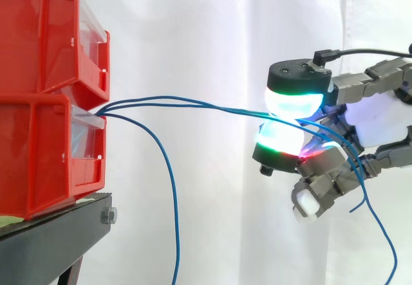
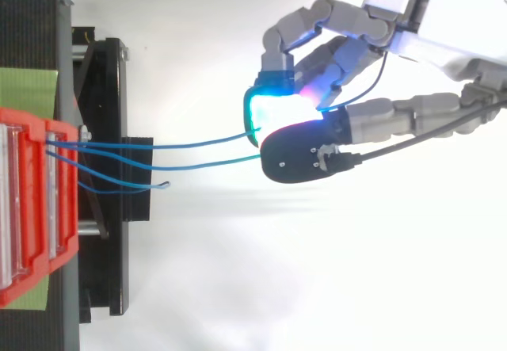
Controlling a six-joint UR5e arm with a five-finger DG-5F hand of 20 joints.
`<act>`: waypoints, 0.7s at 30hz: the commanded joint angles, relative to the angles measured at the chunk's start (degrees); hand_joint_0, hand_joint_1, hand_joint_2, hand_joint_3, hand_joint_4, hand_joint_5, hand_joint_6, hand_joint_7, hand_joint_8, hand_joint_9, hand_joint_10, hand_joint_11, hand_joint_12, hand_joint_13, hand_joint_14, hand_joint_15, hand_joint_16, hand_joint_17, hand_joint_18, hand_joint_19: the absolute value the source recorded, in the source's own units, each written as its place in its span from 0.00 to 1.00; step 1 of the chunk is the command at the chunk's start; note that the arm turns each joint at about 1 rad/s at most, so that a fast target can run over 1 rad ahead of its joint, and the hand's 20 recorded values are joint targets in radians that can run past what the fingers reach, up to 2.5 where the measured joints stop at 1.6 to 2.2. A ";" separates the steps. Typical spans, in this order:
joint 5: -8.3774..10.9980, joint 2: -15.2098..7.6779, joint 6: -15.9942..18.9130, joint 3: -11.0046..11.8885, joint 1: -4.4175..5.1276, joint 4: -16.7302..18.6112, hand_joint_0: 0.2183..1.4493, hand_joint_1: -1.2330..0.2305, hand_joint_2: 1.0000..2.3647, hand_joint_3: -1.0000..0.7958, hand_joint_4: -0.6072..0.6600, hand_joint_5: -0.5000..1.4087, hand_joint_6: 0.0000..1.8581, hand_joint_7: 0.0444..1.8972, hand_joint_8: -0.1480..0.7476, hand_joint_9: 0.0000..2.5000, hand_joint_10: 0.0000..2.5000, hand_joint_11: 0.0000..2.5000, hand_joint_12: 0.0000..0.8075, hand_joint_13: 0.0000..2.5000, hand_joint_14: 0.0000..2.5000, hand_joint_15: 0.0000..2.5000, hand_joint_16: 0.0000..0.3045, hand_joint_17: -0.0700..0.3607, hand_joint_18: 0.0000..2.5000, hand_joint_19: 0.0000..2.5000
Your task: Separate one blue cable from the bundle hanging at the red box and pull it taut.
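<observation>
Two stacked red plastic bins (image 1: 45,105) sit on the black metal stand (image 1: 51,233). Well apart from them, the grey robot hand (image 1: 380,121) pinches two thin blue cables (image 1: 222,108) between its glowing pads (image 1: 290,101). A third blue cable (image 1: 172,195) hangs loose. Pulling now would likely tauten both, separating neither.

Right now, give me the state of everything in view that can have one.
hand, shut on two blue cables
two blue cables, pinched, drawn nearly straight between red bins and hand
third blue cable, free, hanging loose below the bins
red bins, stacked, on the black stand
</observation>
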 commanded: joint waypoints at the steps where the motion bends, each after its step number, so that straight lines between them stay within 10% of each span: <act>1: 0.18 0.76 -0.31 -0.05 0.08 -1.74 0.33 0.37 0.02 0.49 0.47 0.15 0.49 0.63 0.47 0.40 0.01 0.52 0.47 0.27 0.01 0.24 0.18 0.44 0.19 0.19; 21: 1.76 1.11 -3.03 -0.05 0.34 -1.12 0.29 0.49 0.00 0.28 0.57 0.15 0.47 0.59 0.49 0.38 0.01 0.46 0.48 0.24 0.01 0.21 0.18 0.45 0.18 0.19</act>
